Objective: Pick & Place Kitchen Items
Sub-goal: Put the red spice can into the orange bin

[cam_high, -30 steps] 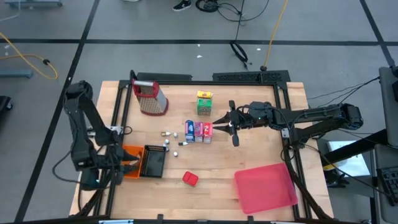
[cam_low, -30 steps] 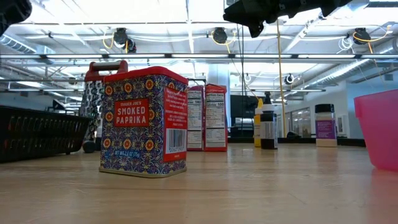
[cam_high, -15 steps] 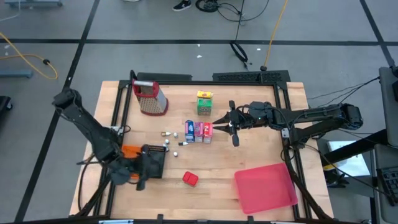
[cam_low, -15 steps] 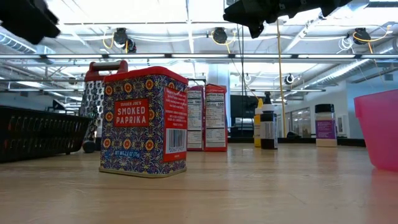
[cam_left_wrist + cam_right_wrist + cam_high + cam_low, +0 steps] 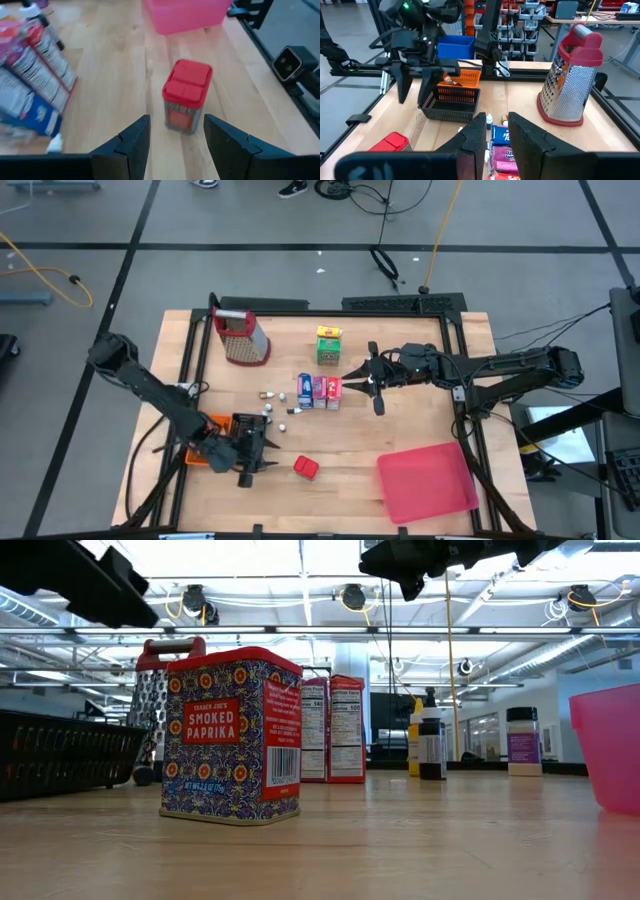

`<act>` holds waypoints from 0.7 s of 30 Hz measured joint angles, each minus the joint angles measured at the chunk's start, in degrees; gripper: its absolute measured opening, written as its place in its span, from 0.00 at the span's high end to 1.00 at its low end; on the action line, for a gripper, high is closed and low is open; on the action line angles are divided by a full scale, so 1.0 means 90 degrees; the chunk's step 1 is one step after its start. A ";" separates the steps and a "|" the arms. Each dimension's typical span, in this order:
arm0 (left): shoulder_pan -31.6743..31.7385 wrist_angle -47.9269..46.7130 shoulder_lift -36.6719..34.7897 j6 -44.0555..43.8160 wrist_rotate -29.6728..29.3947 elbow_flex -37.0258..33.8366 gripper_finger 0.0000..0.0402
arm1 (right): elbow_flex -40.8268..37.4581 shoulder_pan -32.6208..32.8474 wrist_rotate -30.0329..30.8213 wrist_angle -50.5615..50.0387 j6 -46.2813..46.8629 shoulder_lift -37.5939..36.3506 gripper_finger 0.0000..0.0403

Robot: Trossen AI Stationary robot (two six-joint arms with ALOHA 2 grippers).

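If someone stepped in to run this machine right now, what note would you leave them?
Left gripper: open, empty, low over the table, facing the red-lidded paprika tin.
Right gripper: open, empty, beside the row of blue, pink and red cartons.
Green-yellow carton stands apart; small bottles lie scattered near the black basket; an orange item sits by it.
Pink bin shows nothing inside.
Done: nothing visibly placed. Left: all items; the tin looks like the next pick.

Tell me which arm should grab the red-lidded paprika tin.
Left. The left gripper hangs open just beside the paprika tin, its fingers already framing the tin in the left wrist view. The right gripper sits farther off, by the cartons.
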 joint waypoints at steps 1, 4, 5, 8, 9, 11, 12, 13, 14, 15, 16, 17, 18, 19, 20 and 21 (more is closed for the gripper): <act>0.0039 0.0195 0.0117 0.0097 0.0021 0.0000 0.53 | 0.0000 0.0000 -0.0001 0.0000 -0.0003 0.0000 0.81; 0.0185 0.0486 0.0426 0.0335 0.0255 0.0000 0.53 | 0.0000 0.0000 -0.0002 0.0000 -0.0009 0.0000 0.81; 0.0239 0.0509 0.0515 0.0354 0.0316 0.0000 0.53 | 0.0000 0.0000 -0.0002 0.0000 -0.0013 0.0000 0.81; 0.0421 0.0655 0.0707 0.0244 0.0537 -0.0001 0.53 | 0.0000 0.0000 -0.0002 -0.0002 -0.0017 0.0000 0.81; 0.0475 0.0769 0.0765 0.0235 0.0653 0.0000 0.52 | 0.0000 0.0000 -0.0002 0.0000 -0.0017 0.0000 0.81; 0.0558 0.1013 0.0888 0.0275 0.0839 -0.0001 0.50 | 0.0000 0.0000 -0.0002 -0.0002 -0.0019 0.0000 0.81; 0.0592 0.1071 0.0932 0.0309 0.0961 0.0000 0.48 | 0.0000 0.0000 -0.0002 -0.0002 -0.0019 0.0000 0.81; 0.0611 0.1074 0.0961 0.0336 0.1057 -0.0001 0.47 | 0.0000 0.0000 -0.0002 -0.0005 -0.0019 0.0000 0.81; 0.0631 0.1072 0.0987 0.0336 0.1108 -0.0002 0.45 | 0.0000 0.0000 -0.0002 -0.0003 -0.0019 0.0000 0.81; 0.0642 0.1074 0.1003 0.0309 0.1115 -0.0002 0.43 | 0.0000 0.0000 -0.0002 -0.0004 -0.0019 0.0000 0.81; 0.0655 0.1072 0.1007 0.0283 0.1119 -0.0001 0.41 | 0.0000 0.0000 -0.0002 -0.0004 -0.0019 0.0000 0.81; 0.0661 0.1076 0.1009 0.0257 0.1119 -0.0002 0.40 | 0.0000 0.0000 -0.0002 -0.0002 -0.0019 0.0000 0.81; 0.0663 0.1104 0.1007 0.0257 0.1115 0.0000 0.38 | 0.0000 0.0000 -0.0002 -0.0003 -0.0019 0.0000 0.81; 0.0670 0.1137 0.1007 0.0271 0.1108 -0.0002 0.37 | 0.0000 0.0000 -0.0002 -0.0005 -0.0019 0.0000 0.81; 0.0688 0.1142 0.1007 0.0286 0.1103 -0.0002 0.35 | 0.0000 0.0000 -0.0002 -0.0004 -0.0019 0.0000 0.81; 0.0707 0.1140 0.1007 0.0286 0.1104 -0.0002 0.34 | 0.0000 0.0000 -0.0002 -0.0002 -0.0019 0.0000 0.81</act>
